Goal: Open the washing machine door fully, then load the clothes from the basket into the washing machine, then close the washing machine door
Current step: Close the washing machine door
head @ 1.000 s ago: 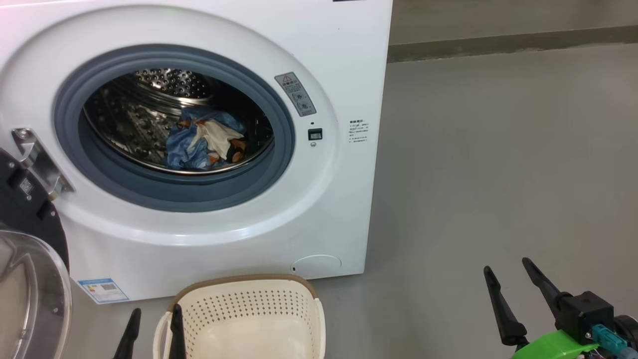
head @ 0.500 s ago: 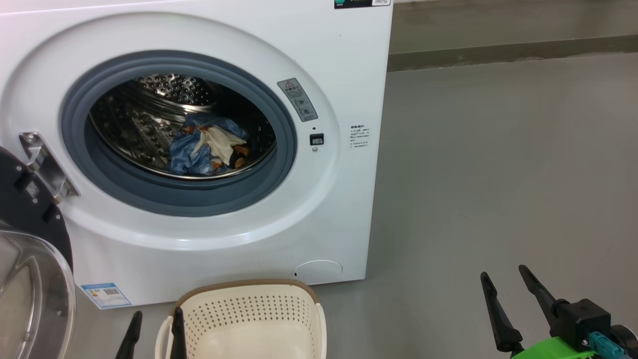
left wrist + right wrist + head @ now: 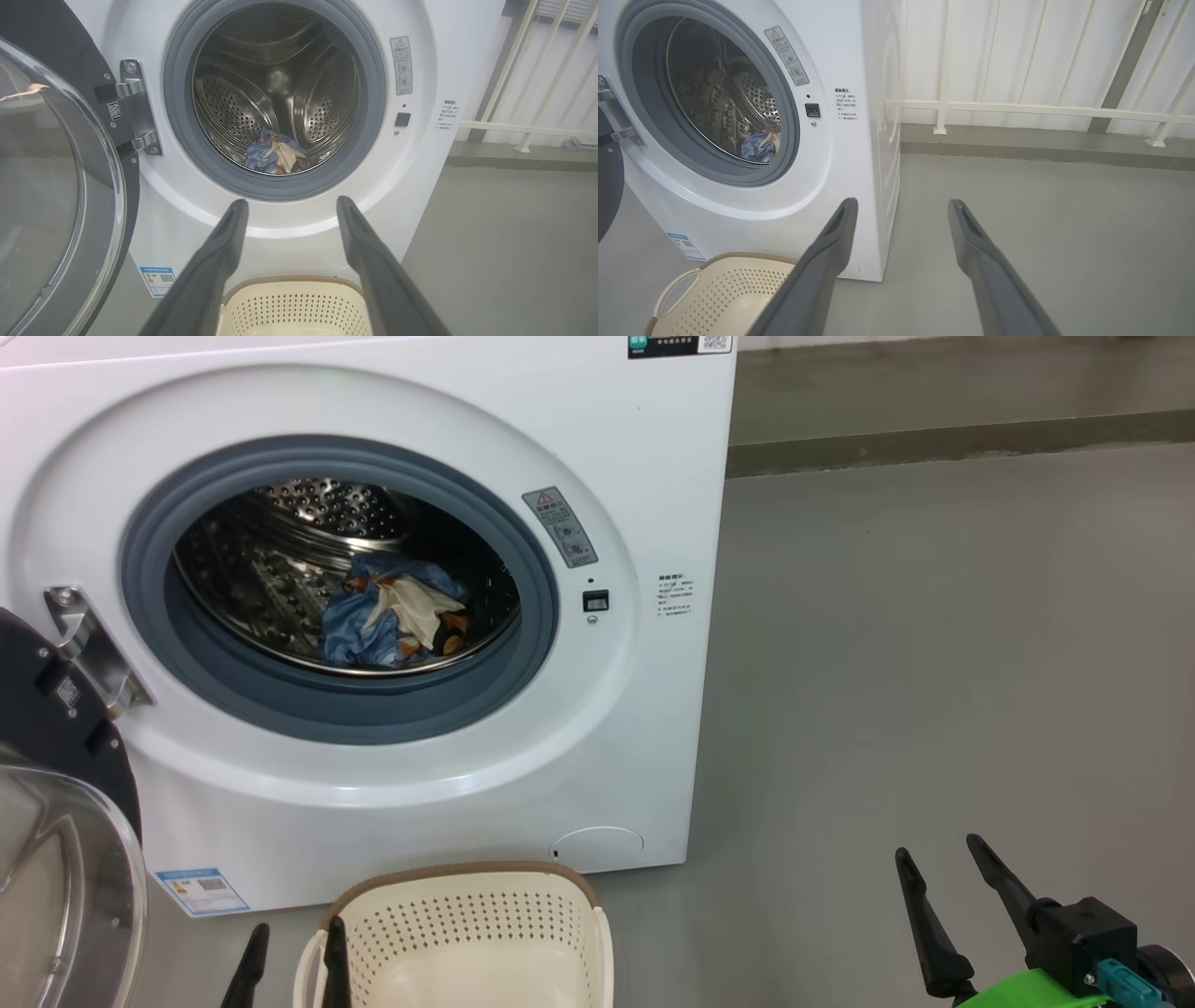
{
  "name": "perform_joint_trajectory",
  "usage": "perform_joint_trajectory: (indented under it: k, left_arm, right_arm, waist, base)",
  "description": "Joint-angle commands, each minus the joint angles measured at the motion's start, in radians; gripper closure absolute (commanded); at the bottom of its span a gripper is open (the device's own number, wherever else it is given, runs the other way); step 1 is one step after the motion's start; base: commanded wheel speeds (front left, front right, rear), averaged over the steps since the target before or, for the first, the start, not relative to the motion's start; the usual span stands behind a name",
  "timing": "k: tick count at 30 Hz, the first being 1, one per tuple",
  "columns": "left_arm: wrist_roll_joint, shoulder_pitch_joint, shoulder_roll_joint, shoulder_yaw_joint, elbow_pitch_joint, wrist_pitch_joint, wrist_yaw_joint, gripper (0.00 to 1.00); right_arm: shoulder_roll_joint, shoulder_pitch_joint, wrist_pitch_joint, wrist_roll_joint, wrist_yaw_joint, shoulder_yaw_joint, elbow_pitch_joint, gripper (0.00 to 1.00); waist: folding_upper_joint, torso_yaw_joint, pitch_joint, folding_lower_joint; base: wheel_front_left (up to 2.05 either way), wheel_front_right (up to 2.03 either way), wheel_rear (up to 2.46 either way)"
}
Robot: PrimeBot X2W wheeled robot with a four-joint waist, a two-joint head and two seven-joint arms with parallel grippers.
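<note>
Standing wide open at the far left, the washing machine door (image 3: 65, 859) leaves the drum (image 3: 271, 569) exposed.
Left hand (image 3: 297, 926) hovers with fingers spread, holding nothing, at the left edge of the basket (image 3: 467, 875), which sits on the floor (image 3: 934, 663) just before the washing machine (image 3: 644, 476). The clothes (image 3: 392, 616) lie bundled low inside the drum. Right hand (image 3: 937, 847), likewise spread and holding nothing, hangs over bare floor well to the right.

A white railing (image 3: 1036, 109) stands on a kerb (image 3: 1017, 145) beyond the grey floor (image 3: 934, 663).
</note>
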Motion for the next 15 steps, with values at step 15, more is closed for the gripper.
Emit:
perform_joint_trajectory:
  k: [15]
  left_arm:
    - [-0.004,-0.038,0.032,0.021,-0.016,0.000,0.006,0.00]
  right_arm:
    - [-0.005,-0.001,-0.003,0.002,0.004,0.023,-0.020,0.00]
  waist:
    - [0.0000,0.036,0.002,0.0000]
  base:
    - [-1.37,1.37,0.00]
